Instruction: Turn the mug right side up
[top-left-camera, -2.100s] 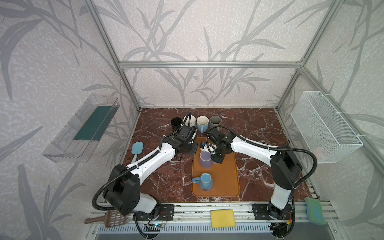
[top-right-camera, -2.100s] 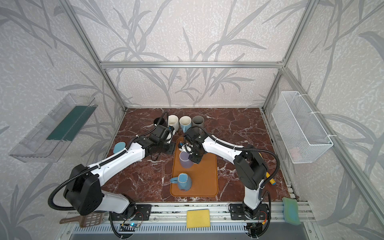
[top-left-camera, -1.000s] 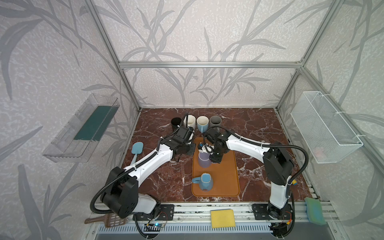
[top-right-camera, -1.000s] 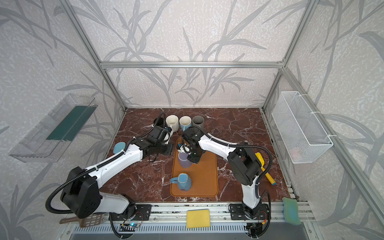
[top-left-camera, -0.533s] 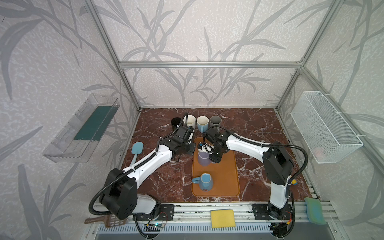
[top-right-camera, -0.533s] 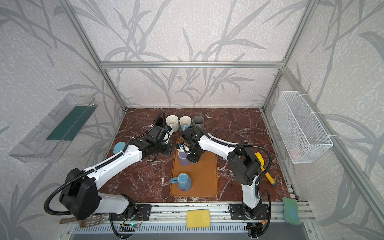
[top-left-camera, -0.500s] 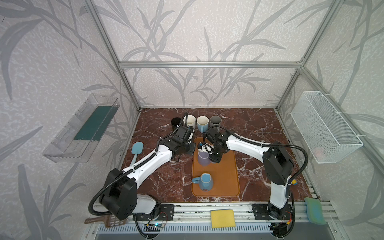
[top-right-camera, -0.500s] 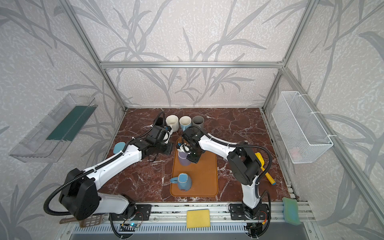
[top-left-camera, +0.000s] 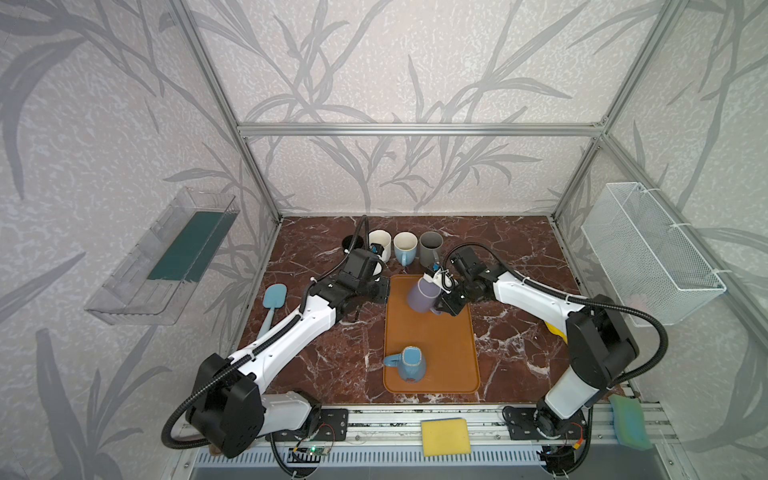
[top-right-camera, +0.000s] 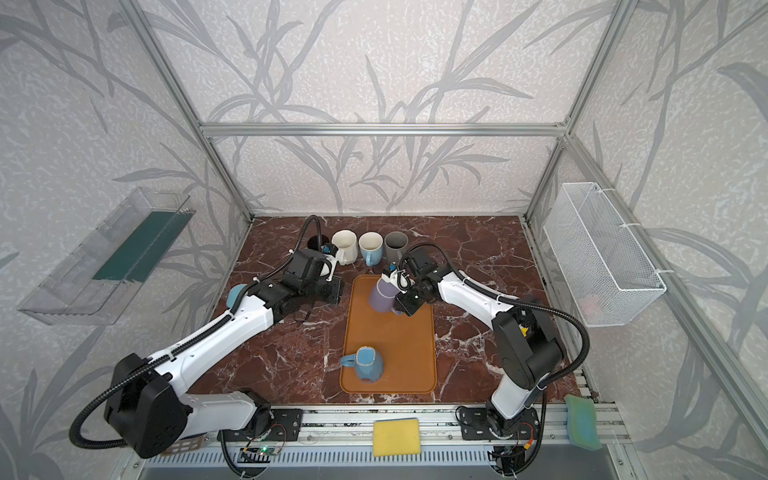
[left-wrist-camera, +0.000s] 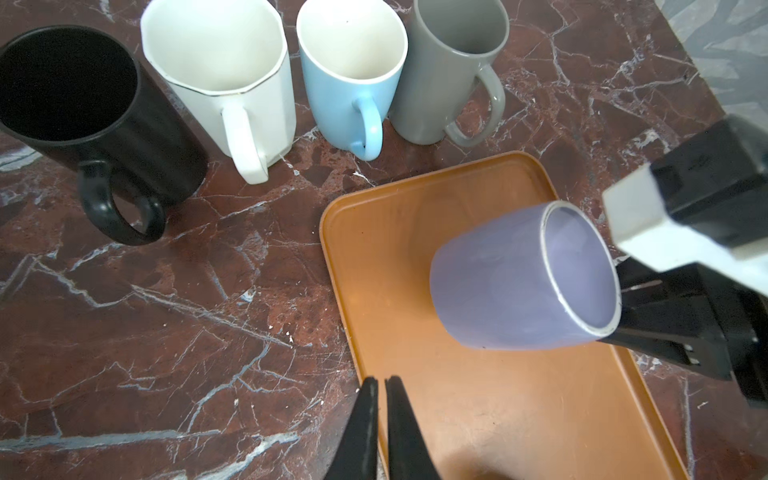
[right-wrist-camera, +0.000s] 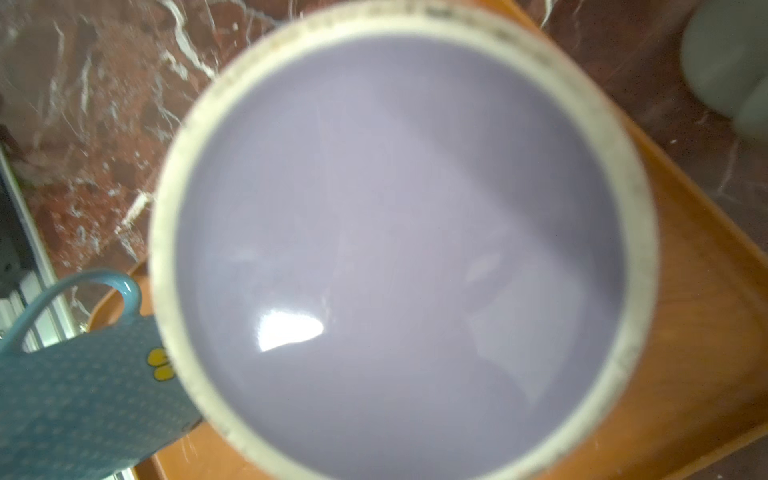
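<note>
1. Lavender mug (top-left-camera: 423, 294) hangs tilted over the 12 o'clock end of the orange tray (top-left-camera: 432, 345). Its unglazed base ring is raised toward 1 o'clock and its mouth is turned down toward 7 o'clock, so it is not yet right side up.
2. The right gripper (top-left-camera: 448, 302) reaches in from 3 o'clock, and its jaws are clamped on the mug's handle side.
3. Whether the mug's lower edge touches the tray cannot be told.
4. The left gripper (left-wrist-camera: 381, 415) sits at the tray's 10 o'clock edge, apart from the mug. Its jaws are narrowed to a thin slit and hold nothing.
5. A teal dotted mug (top-left-camera: 408, 365) rests on the tray's 6 o'clock end, with its handle toward 9 o'clock.
6. On the marble surface (top-left-camera: 332, 357), just past the tray at 12 o'clock, four mugs stand upright in a row: black mug (left-wrist-camera: 104, 108), white mug (left-wrist-camera: 232, 104), light-blue mug (left-wrist-camera: 345, 95) and grey mug (left-wrist-camera: 440, 91).
</note>
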